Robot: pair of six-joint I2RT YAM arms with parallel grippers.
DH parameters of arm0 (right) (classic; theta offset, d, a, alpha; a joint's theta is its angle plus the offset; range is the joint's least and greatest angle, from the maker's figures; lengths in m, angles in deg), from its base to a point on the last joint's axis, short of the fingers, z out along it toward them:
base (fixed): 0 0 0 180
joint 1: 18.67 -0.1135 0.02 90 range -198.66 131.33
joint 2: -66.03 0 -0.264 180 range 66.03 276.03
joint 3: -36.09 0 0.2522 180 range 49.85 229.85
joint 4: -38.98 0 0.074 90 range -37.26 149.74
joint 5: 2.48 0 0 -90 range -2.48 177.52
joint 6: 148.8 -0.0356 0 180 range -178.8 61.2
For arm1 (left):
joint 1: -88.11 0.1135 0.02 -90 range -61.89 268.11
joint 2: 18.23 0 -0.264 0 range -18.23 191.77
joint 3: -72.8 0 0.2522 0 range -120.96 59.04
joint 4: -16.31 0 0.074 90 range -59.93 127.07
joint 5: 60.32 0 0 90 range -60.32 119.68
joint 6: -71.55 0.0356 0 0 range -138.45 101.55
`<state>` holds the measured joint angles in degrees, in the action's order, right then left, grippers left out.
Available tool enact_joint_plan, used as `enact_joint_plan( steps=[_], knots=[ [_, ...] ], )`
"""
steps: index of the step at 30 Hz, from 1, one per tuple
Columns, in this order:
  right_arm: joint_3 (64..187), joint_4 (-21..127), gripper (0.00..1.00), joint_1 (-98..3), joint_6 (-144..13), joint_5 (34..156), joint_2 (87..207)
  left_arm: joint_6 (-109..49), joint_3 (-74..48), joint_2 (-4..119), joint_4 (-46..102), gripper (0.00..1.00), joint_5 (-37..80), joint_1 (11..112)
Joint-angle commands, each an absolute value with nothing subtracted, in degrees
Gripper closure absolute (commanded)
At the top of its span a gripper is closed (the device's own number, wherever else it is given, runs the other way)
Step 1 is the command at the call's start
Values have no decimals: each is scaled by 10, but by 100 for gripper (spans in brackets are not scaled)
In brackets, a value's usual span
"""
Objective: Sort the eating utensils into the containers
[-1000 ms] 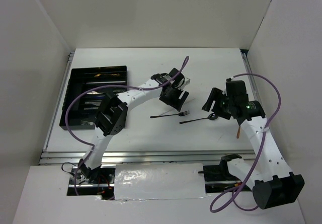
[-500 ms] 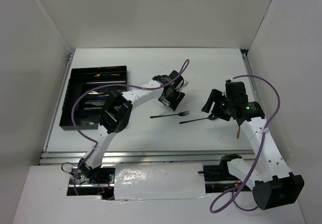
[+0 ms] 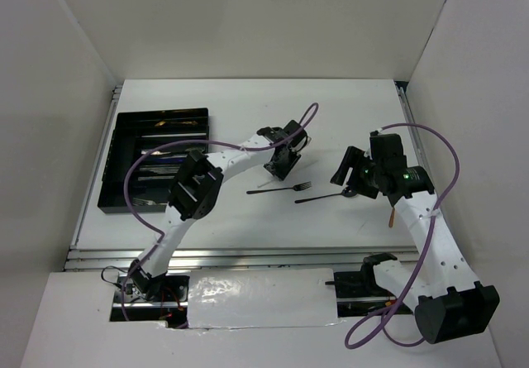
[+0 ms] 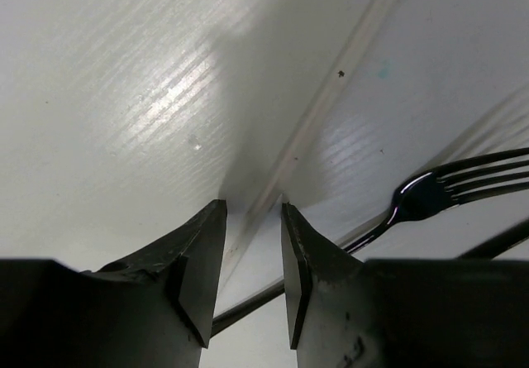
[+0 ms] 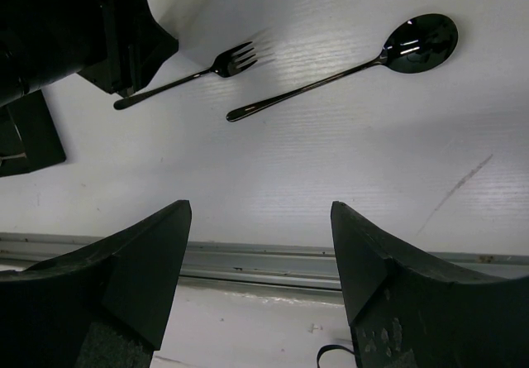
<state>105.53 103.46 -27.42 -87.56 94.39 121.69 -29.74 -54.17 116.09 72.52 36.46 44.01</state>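
Note:
A black fork (image 3: 281,189) and a black spoon (image 3: 324,196) lie on the white table between the arms. My left gripper (image 3: 281,164) hovers just behind the fork's handle. In the left wrist view its jaws (image 4: 252,219) stand a narrow gap apart with a thin whitish, see-through stick between them; the fork's handle (image 4: 248,303) crosses below the gap and its tines (image 4: 463,178) point right. My right gripper (image 3: 347,174) is wide open and empty beside the spoon's bowl. The right wrist view shows the gripper (image 5: 260,207), the fork (image 5: 186,74) and the spoon (image 5: 347,66). The black tray (image 3: 111,165) at the left holds several utensils.
White walls enclose the table at the back and on both sides. A metal rail (image 3: 248,256) runs along the front edge. Purple cables loop over both arms. The left gripper's body (image 5: 99,29) shows at the top left of the right wrist view.
My left arm's elbow has swung right and its gripper has shifted a little left over the fork's handle. The right arm, fork and spoon have not moved.

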Motion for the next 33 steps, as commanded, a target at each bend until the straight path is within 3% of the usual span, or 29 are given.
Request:
enact_joint_plan(
  steps=[1, 4, 11, 19, 26, 33],
  knots=[
    [1051, 1034, 24, -275, -880, 945, 1216, -273, -551, 1191, 745, 55, 412, 437],
    [1053, 1037, 24, -275, -877, 944, 1215, -264, -553, 1193, 742, 62, 428, 437],
    [1056, 1040, 24, -275, -877, 942, 1212, -257, -582, 1197, 744, 100, 445, 454],
    [1058, 1040, 24, -275, -879, 938, 1215, -334, -596, 1070, 709, 100, 404, 525],
    [1050, 1029, 24, -276, -881, 944, 1221, -584, -425, 889, 571, 100, 384, 662],
    [1044, 1017, 24, -277, -881, 953, 1244, -852, -265, 784, 537, 100, 582, 739]
  ],
)
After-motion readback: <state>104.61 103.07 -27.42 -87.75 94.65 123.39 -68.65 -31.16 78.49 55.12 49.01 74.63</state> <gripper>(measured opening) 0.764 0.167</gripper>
